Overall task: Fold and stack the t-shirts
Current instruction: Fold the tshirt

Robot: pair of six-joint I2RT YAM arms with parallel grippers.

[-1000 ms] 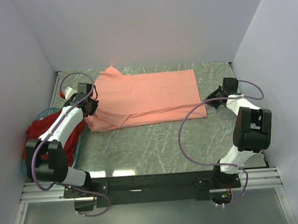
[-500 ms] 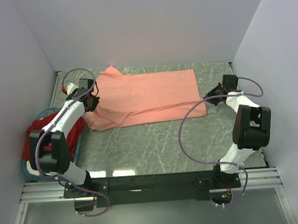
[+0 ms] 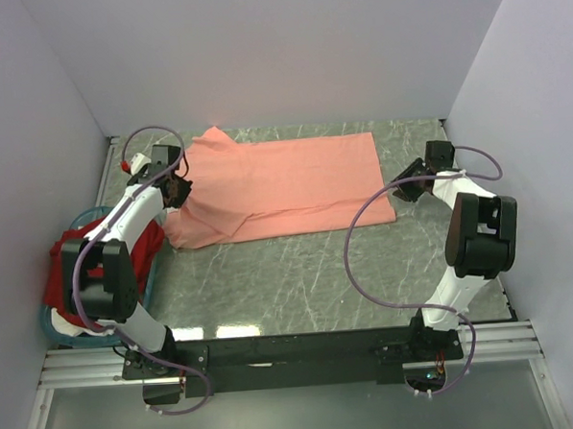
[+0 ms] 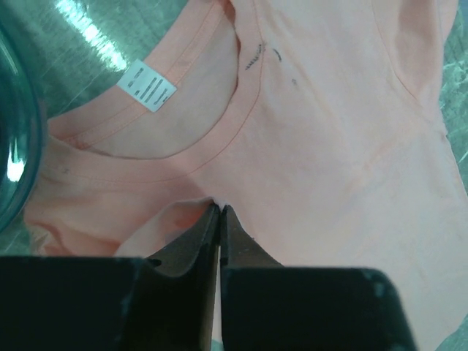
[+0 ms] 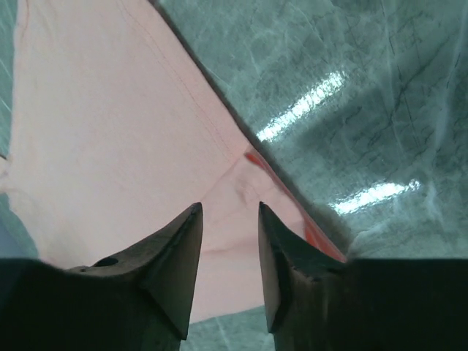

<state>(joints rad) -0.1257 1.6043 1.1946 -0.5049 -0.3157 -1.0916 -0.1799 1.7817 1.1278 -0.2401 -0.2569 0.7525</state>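
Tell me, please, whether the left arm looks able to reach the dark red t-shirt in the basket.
Probably yes, but not at once. The dark red t-shirt lies uncovered in the teal basket beside that arm, yet the left gripper is shut on the salmon-pink t-shirt and must let go first.

Looks like a robotics lab test cell: plain white panels (image 3: pixel 259 53) boxing in a marble-patterned table (image 3: pixel 290 272), cabled left arm (image 3: pixel 124 223) and right arm (image 3: pixel 479 228) bolted to a metal frame (image 3: pixel 524 341) along its near edge.

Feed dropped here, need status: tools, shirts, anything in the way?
Left tool shut on pink shirt, collar end. Right tool open over its other end. Red shirt bunched in basket. Nothing blocking.
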